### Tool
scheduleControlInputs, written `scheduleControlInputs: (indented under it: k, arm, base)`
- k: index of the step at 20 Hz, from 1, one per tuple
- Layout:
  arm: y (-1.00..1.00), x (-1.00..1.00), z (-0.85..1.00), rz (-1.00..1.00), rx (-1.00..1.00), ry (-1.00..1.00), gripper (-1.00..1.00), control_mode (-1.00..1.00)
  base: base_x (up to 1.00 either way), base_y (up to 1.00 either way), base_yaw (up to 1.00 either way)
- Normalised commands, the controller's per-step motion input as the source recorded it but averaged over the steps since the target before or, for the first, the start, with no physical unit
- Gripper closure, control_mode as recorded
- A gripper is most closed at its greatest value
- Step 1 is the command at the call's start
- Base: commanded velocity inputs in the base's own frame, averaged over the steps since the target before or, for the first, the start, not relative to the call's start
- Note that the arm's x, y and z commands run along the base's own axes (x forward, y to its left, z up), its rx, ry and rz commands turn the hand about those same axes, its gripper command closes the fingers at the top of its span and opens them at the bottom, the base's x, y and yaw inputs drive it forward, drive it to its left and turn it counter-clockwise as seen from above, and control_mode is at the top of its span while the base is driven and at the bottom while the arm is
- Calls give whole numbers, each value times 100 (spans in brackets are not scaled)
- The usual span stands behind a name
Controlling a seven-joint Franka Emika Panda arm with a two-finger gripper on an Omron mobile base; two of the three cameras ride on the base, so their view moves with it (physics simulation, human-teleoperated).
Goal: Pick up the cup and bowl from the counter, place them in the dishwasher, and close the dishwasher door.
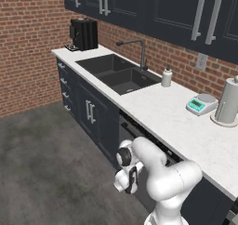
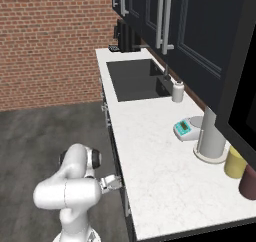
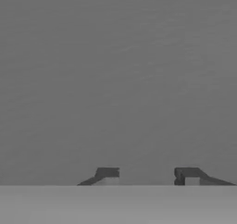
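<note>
We hang our fingers [image 3: 149, 176] partly open and empty, low before the dishwasher [image 1: 139, 140] under the counter [image 1: 186, 126], likely because its door needs handling.

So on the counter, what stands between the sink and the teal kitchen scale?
In the left base view a small white soap bottle stands between the sink and the scale, beside the sink's corner. The rest of that counter stretch is bare.

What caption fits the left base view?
Arm folded low, end effector beside the dishwasher under the counter.
</note>
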Motion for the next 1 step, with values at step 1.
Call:
scheduleControlInputs:
  k: [1]
  arm:
    - [-100, 9, 45, 0, 0, 0, -100, -100]
  base:
    - [0, 0, 0]
